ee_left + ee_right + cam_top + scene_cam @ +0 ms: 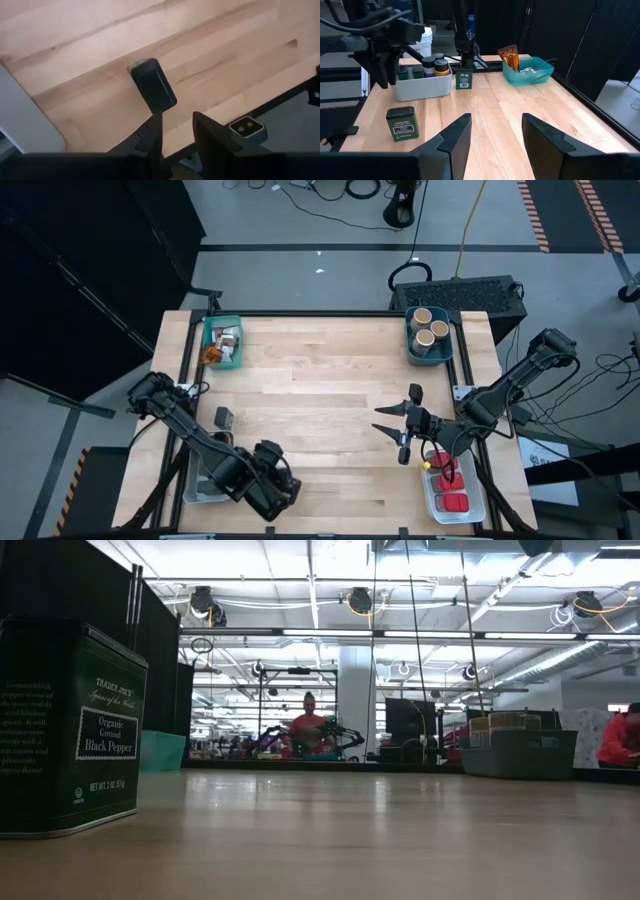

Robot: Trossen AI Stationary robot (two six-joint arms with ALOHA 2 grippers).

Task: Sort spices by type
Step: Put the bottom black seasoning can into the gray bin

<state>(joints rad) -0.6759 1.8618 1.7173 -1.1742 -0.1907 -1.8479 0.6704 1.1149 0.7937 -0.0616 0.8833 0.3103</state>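
Pepper tin [225, 418] stands beside the bin [203, 490].

Three tan round cylinders [427, 328] are counted in one teal bin [411, 351]. Three red tins [456, 500] are counted in a clear bin [432, 502], below the right gripper's jaws in the high view. Two dark tins are counted loose on the table: one [403, 123] near the left jaws, one [464, 79] farther beyond. Several dark jars [440, 66], not exactly countable, stand in a white bin [422, 86]. Two teal bins are counted.
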